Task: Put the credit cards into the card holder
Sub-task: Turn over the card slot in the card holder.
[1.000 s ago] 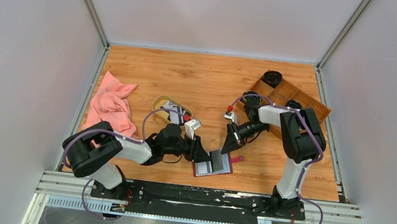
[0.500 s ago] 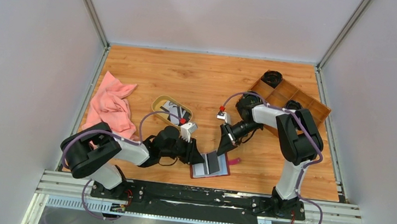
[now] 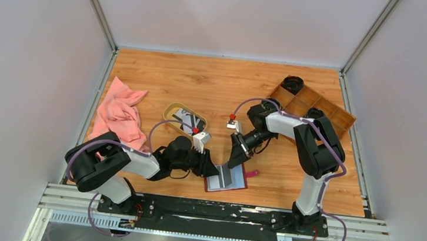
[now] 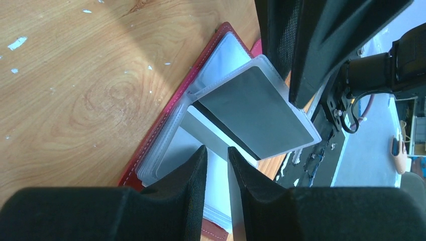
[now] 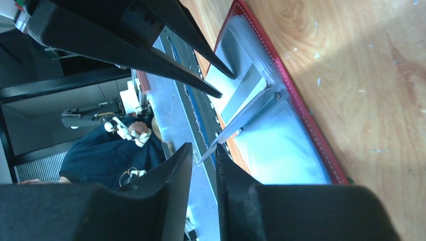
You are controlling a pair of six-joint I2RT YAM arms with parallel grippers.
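Observation:
The dark red card holder (image 3: 239,181) lies open near the front edge, grey pockets up. One clear pocket stands raised with a black credit card (image 4: 256,108) inside it. A pale grey card (image 4: 206,131) sits under it. My right gripper (image 3: 233,158) reaches down onto the raised pocket. Its jaws are slightly apart, with the pocket's thin edge (image 5: 241,120) running between the tips (image 5: 203,145). My left gripper (image 3: 213,171) hovers over the holder's left half. Its jaws (image 4: 217,149) stand narrowly apart, and the pockets show through the gap. More credit cards (image 3: 186,119) lie in the oval dish.
The oval tan dish (image 3: 170,111) sits left of centre. A pink cloth (image 3: 118,114) lies at the left edge. A brown wooden compartment tray (image 3: 312,109) stands at the back right. The holder's snap tab (image 3: 253,172) points right.
My right gripper moved left and slightly up over the card holder, then went from shut to slightly open. The left gripper and the holder shifted a little to the left.

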